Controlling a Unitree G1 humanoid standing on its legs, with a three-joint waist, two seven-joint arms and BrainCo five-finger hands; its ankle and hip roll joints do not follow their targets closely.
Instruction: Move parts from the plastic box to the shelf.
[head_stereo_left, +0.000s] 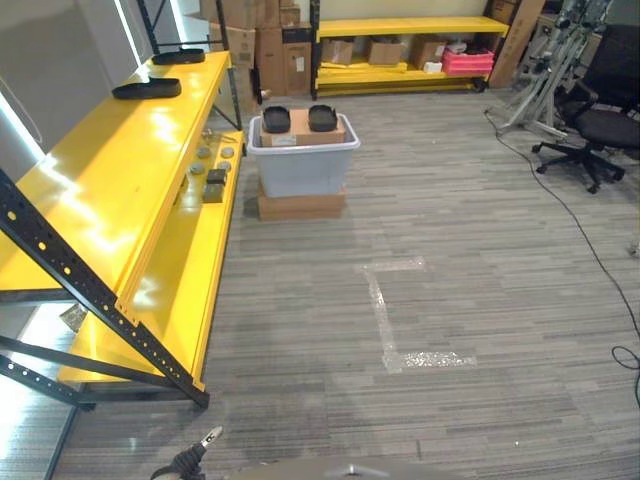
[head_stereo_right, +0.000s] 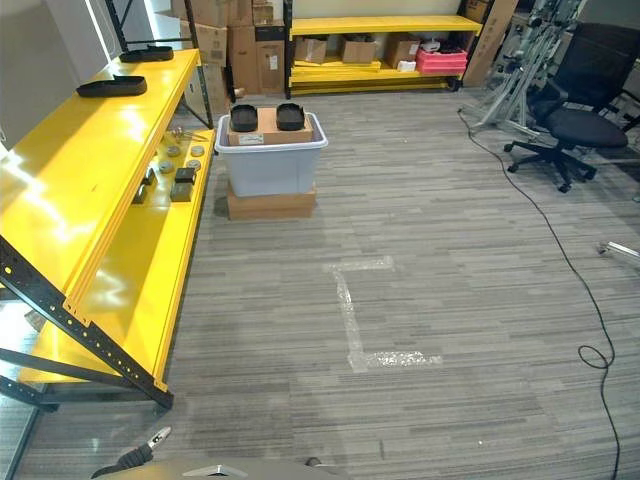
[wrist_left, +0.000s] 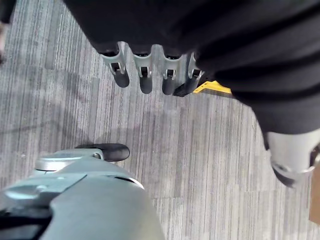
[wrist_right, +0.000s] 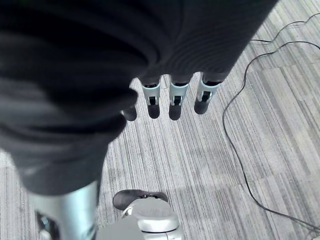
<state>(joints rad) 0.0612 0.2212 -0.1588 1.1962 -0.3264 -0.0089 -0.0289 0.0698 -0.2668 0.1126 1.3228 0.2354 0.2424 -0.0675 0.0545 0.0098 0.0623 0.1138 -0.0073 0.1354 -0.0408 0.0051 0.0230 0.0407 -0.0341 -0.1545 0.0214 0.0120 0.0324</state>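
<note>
The long yellow metal shelf (head_stereo_left: 120, 190) is running along the robot's left, with a row of small dark and grey parts (head_stereo_left: 213, 178) lying on its lower level and two flat black trays (head_stereo_left: 146, 89) sitting on its top level. To the right of its far end, the translucent grey plastic box (head_stereo_left: 302, 158) is resting on a flat brown cardboard carton (head_stereo_left: 301, 205), well apart from the robot across the grey striped carpet (head_stereo_left: 450, 300). Inside the box, two black round-cornered parts (head_stereo_left: 277, 119) are sitting side by side on a brown cardboard box (head_stereo_left: 303, 130).

The left hand (wrist_left: 145, 75) is hanging over the carpet with its fingers straight and relaxed, holding nothing. The right hand (wrist_right: 172, 102) is hanging likewise, fingers loose and empty.

Judging by this, the task is standing at the approach step: nothing is being carried, and the next move is calling for walking up to the plastic box and reaching in for a black part.
</note>
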